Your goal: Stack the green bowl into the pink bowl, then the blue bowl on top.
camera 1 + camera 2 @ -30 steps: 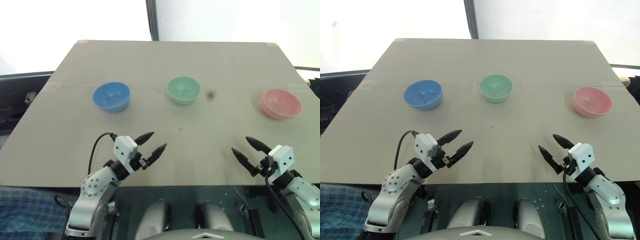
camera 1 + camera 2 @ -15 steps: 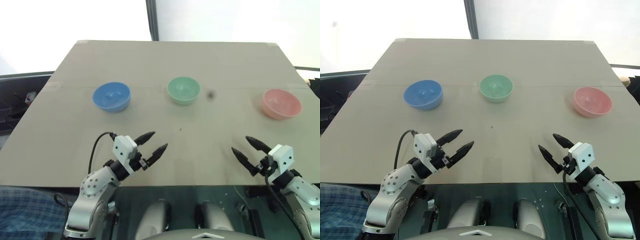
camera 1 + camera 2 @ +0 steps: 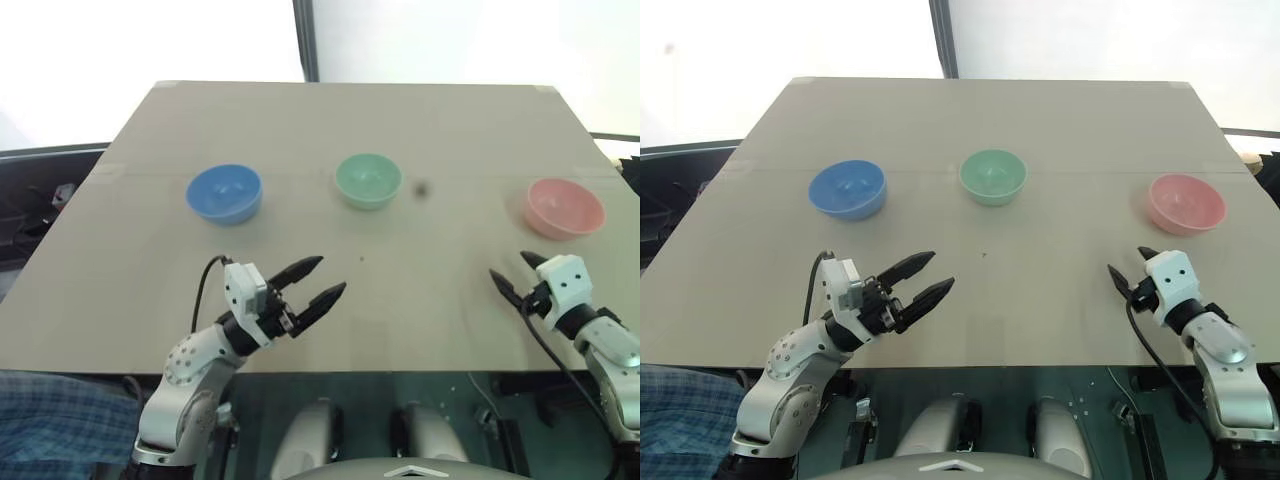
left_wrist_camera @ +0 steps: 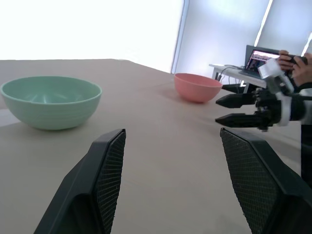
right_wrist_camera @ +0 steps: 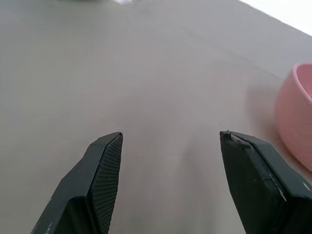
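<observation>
Three bowls stand in a row across the tan table (image 3: 330, 115): the blue bowl (image 3: 224, 193) at the left, the green bowl (image 3: 367, 180) in the middle, the pink bowl (image 3: 564, 207) at the right. My left gripper (image 3: 330, 274) hovers open and empty over the table's near part, in front of the gap between the blue and green bowls. My right gripper (image 3: 508, 265) is open and empty, just in front of the pink bowl and slightly to its left. The left wrist view shows the green bowl (image 4: 51, 101), the pink bowl (image 4: 197, 87) and the right gripper (image 4: 222, 109).
The table's front edge lies just below both grippers. Beyond the table's right side, a person's hand (image 4: 298, 59) is at a laptop (image 4: 261, 57) on a small stand. A small dark smudge on the left eye's lens shows right of the green bowl.
My right gripper has moved right and forward, closer to the pink bowl. The left gripper has lifted slightly and turned its fingers more to the right. The bowls have not moved.
</observation>
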`<control>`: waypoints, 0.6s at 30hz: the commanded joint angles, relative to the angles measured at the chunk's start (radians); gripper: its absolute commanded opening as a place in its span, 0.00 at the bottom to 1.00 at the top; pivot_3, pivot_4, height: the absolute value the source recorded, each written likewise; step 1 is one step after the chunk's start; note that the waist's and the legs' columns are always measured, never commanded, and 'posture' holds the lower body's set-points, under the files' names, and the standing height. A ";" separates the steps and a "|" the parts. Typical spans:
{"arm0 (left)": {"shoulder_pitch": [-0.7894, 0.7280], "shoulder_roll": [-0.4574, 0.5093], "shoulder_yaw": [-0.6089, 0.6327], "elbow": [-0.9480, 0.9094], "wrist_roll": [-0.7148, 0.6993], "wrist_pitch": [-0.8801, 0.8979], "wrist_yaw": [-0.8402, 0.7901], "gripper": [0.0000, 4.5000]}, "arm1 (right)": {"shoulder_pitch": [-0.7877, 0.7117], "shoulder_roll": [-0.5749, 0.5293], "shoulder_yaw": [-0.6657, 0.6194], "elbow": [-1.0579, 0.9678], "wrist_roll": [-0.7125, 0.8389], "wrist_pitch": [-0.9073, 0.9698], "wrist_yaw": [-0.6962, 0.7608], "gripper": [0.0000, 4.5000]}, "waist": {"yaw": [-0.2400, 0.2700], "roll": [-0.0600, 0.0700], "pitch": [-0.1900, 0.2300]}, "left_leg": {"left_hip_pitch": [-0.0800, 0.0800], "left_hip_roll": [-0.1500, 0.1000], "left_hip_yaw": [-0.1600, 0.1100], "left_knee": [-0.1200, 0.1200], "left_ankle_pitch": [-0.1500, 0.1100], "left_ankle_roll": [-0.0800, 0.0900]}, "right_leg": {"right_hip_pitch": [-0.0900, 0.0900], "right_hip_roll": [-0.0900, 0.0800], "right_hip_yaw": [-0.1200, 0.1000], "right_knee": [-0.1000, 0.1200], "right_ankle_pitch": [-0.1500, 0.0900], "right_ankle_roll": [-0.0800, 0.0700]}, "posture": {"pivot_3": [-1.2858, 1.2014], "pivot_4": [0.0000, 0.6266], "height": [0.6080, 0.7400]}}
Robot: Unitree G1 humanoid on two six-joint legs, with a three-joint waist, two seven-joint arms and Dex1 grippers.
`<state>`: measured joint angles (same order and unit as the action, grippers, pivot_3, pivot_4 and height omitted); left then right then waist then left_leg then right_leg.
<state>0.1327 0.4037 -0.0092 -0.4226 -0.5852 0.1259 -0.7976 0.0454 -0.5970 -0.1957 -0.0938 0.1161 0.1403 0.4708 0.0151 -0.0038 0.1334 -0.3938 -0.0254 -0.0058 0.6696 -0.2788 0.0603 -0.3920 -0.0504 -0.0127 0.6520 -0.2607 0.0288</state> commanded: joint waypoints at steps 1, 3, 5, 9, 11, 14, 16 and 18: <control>-0.029 -0.011 -0.003 -0.053 -0.062 0.009 -0.025 0.73 | -0.133 -0.079 -0.036 0.098 -0.085 -0.031 -0.058 0.74 | -0.001 0.000 0.000 | 0.000 0.000 0.000 0.000 0.000 0.000 | 0.000 0.000 0.000 0.000 0.000 0.000 | 0.52 0.24 1.00; -0.044 -0.021 -0.006 -0.052 -0.081 0.011 -0.032 0.73 | -0.203 -0.121 -0.023 0.181 -0.119 -0.044 -0.059 0.74 | -0.002 0.000 0.000 | 0.000 0.000 0.001 0.000 0.000 0.000 | 0.000 0.000 0.000 0.000 0.000 0.000 | 0.52 0.24 1.00; -0.054 -0.030 -0.008 -0.045 -0.087 0.006 -0.040 0.73 | -0.272 -0.154 -0.009 0.268 -0.140 -0.066 -0.049 0.74 | -0.002 0.000 0.000 | 0.002 0.000 0.001 0.001 0.000 0.000 | 0.002 0.001 0.000 0.001 0.000 0.000 | 0.52 0.24 1.00; -0.069 -0.049 -0.009 -0.016 -0.083 -0.009 -0.057 0.73 | -0.422 -0.200 0.037 0.436 -0.162 -0.033 0.009 0.74 | -0.003 0.000 0.000 | 0.004 0.001 0.001 0.000 0.000 0.000 | 0.005 0.002 0.000 -0.001 0.000 0.000 | 0.52 0.24 1.00; -0.073 -0.058 -0.011 -0.005 -0.078 -0.015 -0.063 0.73 | -0.479 -0.213 0.065 0.502 -0.166 -0.021 0.057 0.74 | -0.003 0.001 0.001 | 0.007 0.001 0.002 0.000 -0.001 0.002 | 0.008 0.002 0.001 -0.002 0.000 0.000 | 0.52 0.24 1.00; -0.079 -0.072 -0.013 0.011 -0.071 -0.030 -0.076 0.73 | -0.552 -0.229 0.113 0.563 -0.164 0.004 0.156 0.74 | -0.003 0.001 0.001 | 0.011 0.001 0.001 0.000 -0.003 0.005 | 0.013 0.002 0.000 -0.004 0.000 0.000 | 0.52 0.24 1.00; -0.077 -0.081 -0.015 0.025 -0.062 -0.044 -0.085 0.73 | -0.580 -0.236 0.136 0.587 -0.164 0.002 0.209 0.74 | -0.002 0.001 0.001 | 0.011 0.001 0.001 0.000 -0.003 0.006 | 0.013 0.002 0.000 -0.005 0.000 0.000 | 0.52 0.24 1.00; -0.077 -0.090 -0.016 0.034 -0.053 -0.055 -0.089 0.73 | -0.606 -0.241 0.144 0.610 -0.169 -0.009 0.223 0.74 | -0.001 0.001 0.001 | 0.010 0.001 0.001 0.000 -0.003 0.006 | 0.013 0.002 0.000 -0.005 0.000 0.000 | 0.52 0.24 1.00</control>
<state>0.0593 0.3207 -0.0193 -0.3812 -0.6484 0.0984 -0.8739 -0.5256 -0.8059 -0.0442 0.5068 -0.0528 0.1467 0.6747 0.0140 -0.0026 0.1346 -0.3834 -0.0240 -0.0046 0.6692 -0.2819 0.0660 -0.3791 -0.0486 -0.0125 0.6463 -0.2606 0.0289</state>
